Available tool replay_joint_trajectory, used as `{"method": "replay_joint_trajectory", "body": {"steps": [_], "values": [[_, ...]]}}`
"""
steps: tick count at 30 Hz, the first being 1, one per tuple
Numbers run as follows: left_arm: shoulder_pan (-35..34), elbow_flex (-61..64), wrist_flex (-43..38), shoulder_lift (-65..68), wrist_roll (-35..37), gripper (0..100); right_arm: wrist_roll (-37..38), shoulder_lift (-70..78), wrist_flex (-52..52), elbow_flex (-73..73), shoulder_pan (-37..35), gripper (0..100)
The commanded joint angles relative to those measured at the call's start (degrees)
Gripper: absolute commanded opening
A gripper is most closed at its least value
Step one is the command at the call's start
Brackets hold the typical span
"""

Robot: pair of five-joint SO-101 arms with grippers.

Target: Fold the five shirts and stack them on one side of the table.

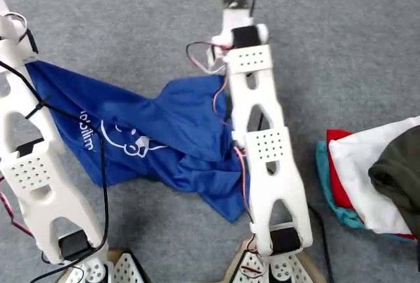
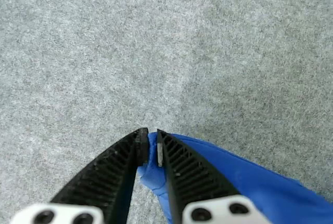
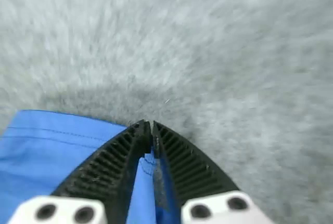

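A blue shirt (image 1: 157, 135) with a white print lies crumpled across the grey table between the two arms. The left arm stands at the table's left side; its gripper (image 2: 149, 135) is shut on an edge of the blue shirt (image 2: 250, 182), pinching the cloth between black ribbed fingers (image 2: 179, 164). The right arm reaches up the middle of the table, and its gripper (image 3: 151, 128) is shut on another edge of the blue shirt (image 3: 57, 146). The right pinched edge is just above the grey felt, the left one higher.
A pile of other shirts (image 1: 374, 178) in white, red, teal and dark olive sits at the right edge of the table. Grey felt table surface (image 1: 341, 53) stretches behind and to the right of the arms. Cables (image 1: 203, 60) hang off the right arm.
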Motion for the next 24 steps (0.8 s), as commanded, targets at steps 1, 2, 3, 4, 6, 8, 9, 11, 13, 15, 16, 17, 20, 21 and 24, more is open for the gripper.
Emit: {"method": "replay_joint_trajectory", "body": {"steps": [1, 2, 3, 4, 6, 8, 9, 11, 13, 15, 16, 17, 20, 21, 24], "values": [[0.8, -2.1, 0.4, -4.7, -0.2, 2, -0.5, -10.7, 1.1, -1.8, 2.6, 0.5], [0.8, -2.1, 0.4, -4.7, -0.2, 2, -0.5, -12.5, 1.1, -1.8, 2.9, 0.5], [0.9, -2.1, 0.4, -4.7, -0.2, 2, -0.5, -14.5, 1.1, -1.8, 3.2, 0.5], [0.9, -2.2, 0.4, -4.8, -0.2, 2, -0.5, -16.5, 1.0, -1.8, 3.3, 0.5], [0.9, -3.2, 0.4, -4.8, -0.2, 2, -0.3, -20.4, 1.0, -1.8, 3.5, 0.5], [0.9, -6.2, 0.4, -4.8, -0.1, 2, -0.2, -24.9, 1.0, -1.9, 3.5, 0.5], [0.9, -8.1, 0.3, -4.8, -0.1, 2, -0.1, -27.6, 0.9, -1.9, 3.5, 0.5], [0.8, -13.0, 0.3, -4.8, -0.1, 2, -0.1, -33.7, 0.6, -2.2, 3.5, 0.5], [0.8, -17.9, 0.3, -4.8, 0.0, 2, 0.0, -39.5, 0.0, -2.0, 3.6, 0.5], [0.8, -22.9, 0.3, -4.8, 0.0, 2, 0.1, -44.8, -0.7, -1.7, 3.6, 0.5], [0.8, -23.4, 0.3, -5.0, 0.0, 2, 0.7, -47.3, -1.1, -1.6, 3.6, 0.5], [0.8, -23.1, 0.2, -5.9, 0.0, 2, 1.6, -49.6, -1.4, -1.6, 3.6, 0.5], [0.8, -22.9, 0.2, -12.2, -0.1, 2, 3.6, -56.1, -3.2, -1.5, 3.6, 0.5], [0.8, -22.9, 0.2, -14.2, -0.1, 2, 4.4, -58.2, -3.9, -1.5, 3.6, 0.5], [0.9, -22.9, 0.2, -19.8, -0.2, 2, 6.5, -62.8, -4.7, -1.4, 3.6, 0.5]]}}
